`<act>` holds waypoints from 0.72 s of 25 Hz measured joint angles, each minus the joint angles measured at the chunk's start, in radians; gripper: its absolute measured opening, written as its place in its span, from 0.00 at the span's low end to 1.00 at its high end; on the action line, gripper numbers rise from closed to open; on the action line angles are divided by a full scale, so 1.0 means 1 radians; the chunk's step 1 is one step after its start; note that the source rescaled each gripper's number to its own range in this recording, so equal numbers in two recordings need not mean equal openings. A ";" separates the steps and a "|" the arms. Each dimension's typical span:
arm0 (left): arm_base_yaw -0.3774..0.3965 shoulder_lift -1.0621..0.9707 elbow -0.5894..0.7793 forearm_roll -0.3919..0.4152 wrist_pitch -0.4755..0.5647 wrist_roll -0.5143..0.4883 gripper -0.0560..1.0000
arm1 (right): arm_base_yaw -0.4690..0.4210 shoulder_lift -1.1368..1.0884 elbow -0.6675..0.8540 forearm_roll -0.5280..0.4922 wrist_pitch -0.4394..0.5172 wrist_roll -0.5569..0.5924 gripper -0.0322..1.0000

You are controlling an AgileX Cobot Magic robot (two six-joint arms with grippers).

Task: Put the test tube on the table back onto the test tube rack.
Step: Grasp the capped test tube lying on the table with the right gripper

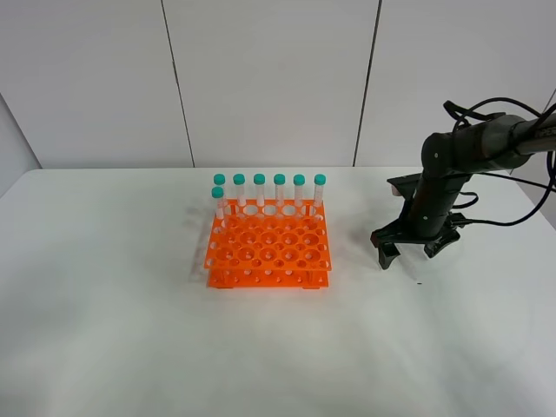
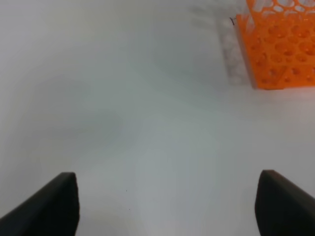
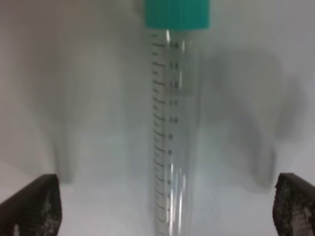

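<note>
The test tube (image 3: 172, 123), clear with graduation marks and a teal cap (image 3: 177, 14), lies on the white table (image 1: 104, 304) right below my right gripper (image 3: 162, 209), whose fingers (image 3: 29, 206) stand wide apart on either side of it, not touching. In the exterior view the right gripper (image 1: 413, 252) hangs low over the table to the right of the orange test tube rack (image 1: 269, 248) and hides the tube. My left gripper (image 2: 167, 206) is open and empty over bare table, with the rack's corner (image 2: 280, 49) ahead of it.
Several teal-capped tubes (image 1: 279, 193) stand upright along the rack's back row, one more (image 1: 218, 204) at the left of the second row. Black cables (image 1: 512, 174) trail from the right arm. The left arm is out of the exterior view.
</note>
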 joint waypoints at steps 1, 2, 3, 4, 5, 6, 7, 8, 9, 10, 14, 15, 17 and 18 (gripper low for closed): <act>0.000 0.000 0.000 0.000 0.000 0.000 0.98 | 0.000 0.000 0.000 -0.001 -0.008 0.001 0.94; 0.000 0.000 0.000 0.000 0.000 0.000 0.98 | 0.000 0.000 0.000 -0.002 -0.014 0.002 0.94; 0.000 0.000 0.000 0.000 0.000 0.000 0.98 | 0.000 0.000 0.000 -0.004 -0.018 0.004 0.94; 0.000 0.000 0.000 0.000 0.000 0.000 0.98 | 0.000 0.000 0.000 -0.004 -0.021 0.004 0.94; 0.000 0.000 0.000 0.000 0.000 0.000 0.98 | 0.000 0.002 0.000 -0.004 -0.025 0.004 0.94; 0.000 0.000 0.000 0.000 0.000 0.000 0.98 | 0.000 0.003 0.000 -0.004 -0.029 0.004 0.94; 0.000 0.000 0.000 0.000 0.000 0.000 0.98 | 0.000 0.008 0.000 -0.004 -0.031 0.004 0.94; 0.000 0.000 0.000 0.000 0.000 0.000 0.98 | 0.000 0.014 0.000 -0.003 -0.033 0.004 0.94; 0.000 0.000 0.000 0.000 0.000 0.000 0.98 | 0.000 0.018 0.000 -0.003 -0.034 0.004 0.93; 0.000 0.000 0.000 0.000 0.000 0.000 0.98 | 0.000 0.020 0.000 -0.002 -0.034 0.004 0.92; 0.000 0.000 0.000 0.000 0.000 0.000 0.98 | 0.000 0.024 -0.003 -0.001 -0.034 0.004 0.90; 0.000 0.000 0.000 0.000 0.000 0.000 0.98 | 0.000 0.024 -0.003 0.005 -0.034 0.004 0.89; 0.000 0.000 0.000 0.000 0.000 0.000 0.98 | 0.000 0.024 -0.003 0.005 -0.034 0.004 0.87; 0.000 0.000 0.000 0.000 0.000 0.000 0.98 | 0.000 0.024 -0.003 0.005 -0.032 0.004 0.84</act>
